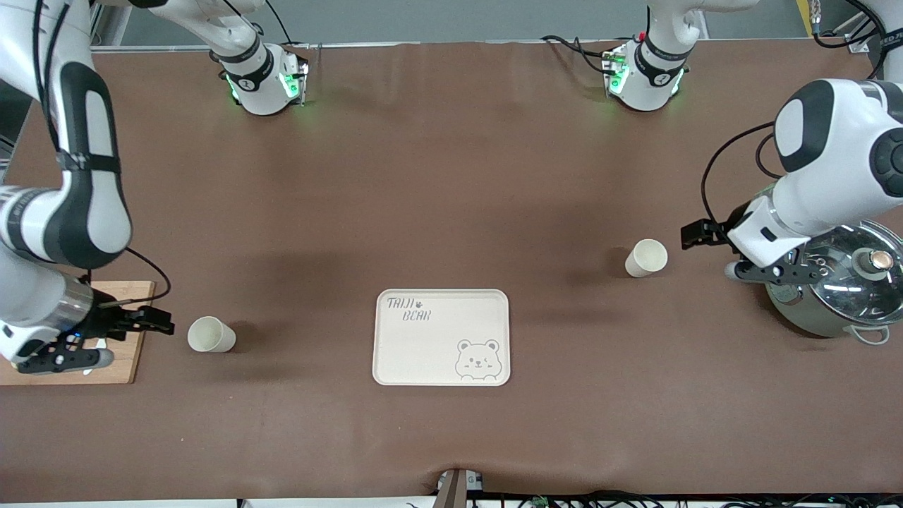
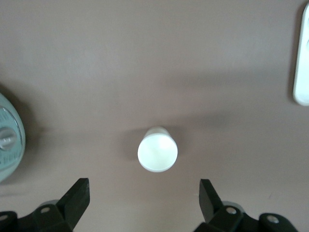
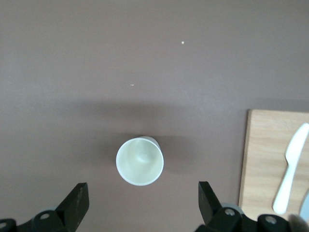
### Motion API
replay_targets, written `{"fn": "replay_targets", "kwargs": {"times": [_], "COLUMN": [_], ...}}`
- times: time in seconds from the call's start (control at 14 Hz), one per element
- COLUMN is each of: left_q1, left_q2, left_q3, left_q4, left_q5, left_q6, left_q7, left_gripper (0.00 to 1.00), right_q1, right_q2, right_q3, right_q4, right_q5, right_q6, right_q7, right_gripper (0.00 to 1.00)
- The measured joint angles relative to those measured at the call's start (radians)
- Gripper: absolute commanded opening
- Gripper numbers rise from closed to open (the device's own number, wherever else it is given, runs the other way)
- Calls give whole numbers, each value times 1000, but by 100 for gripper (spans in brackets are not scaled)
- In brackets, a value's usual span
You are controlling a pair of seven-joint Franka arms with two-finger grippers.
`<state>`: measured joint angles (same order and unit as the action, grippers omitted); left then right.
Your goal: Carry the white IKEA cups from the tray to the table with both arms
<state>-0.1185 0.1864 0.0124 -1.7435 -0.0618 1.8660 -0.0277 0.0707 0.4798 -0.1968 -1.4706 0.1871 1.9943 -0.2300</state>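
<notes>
My front camera sits high across the desk, facing the arm bases and looking steeply down over the whole surface. My left wrist camera looks straight down past the left end effector, close over one cup, which the front view also shows. My right wrist camera looks down the same way past the right end effector, sharing the other cup and the wooden board with the front view.

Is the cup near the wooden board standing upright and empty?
Upright and empty: the cup shows its open round rim and bare inside, standing on the table.
</notes>
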Motion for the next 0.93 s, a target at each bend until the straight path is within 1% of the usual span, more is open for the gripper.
{"fn": "replay_targets", "kwargs": {"times": [0.14, 0.36, 0.43, 0.57, 0.71, 0.93], "left_q1": [-8, -26, -33, -44, -47, -40], "left_q2": [38, 52, 52, 49, 36, -21], "left_q3": [-4, -8, -9, -9, -9, -9], "left_q4": [70, 124, 144, 215, 287, 316], "left_q5": [0, 0, 2, 6, 6, 6], "left_q6": [0, -16, -37, -114, -189, -254], "left_q7": [-40, -62, -63, -63, -64, -63], "left_gripper": [100, 100, 100, 100, 100, 100], "right_q1": [-9, -9, -9, -12, -19, -21], "right_q2": [-48, -134, -163, -220, -273, -336], "right_q3": [0, 0, 0, -1, -2, 2], "right_q4": [0, 1, 1, 1, 0, 0], "right_q5": [0, 0, -1, -2, -15, -50], "right_q6": [-68, -177, -209, -272, -329, -395], "right_q7": [64, 147, 156, 170, 182, 183], "right_gripper": [100, 100, 100, 100, 100, 100]}}
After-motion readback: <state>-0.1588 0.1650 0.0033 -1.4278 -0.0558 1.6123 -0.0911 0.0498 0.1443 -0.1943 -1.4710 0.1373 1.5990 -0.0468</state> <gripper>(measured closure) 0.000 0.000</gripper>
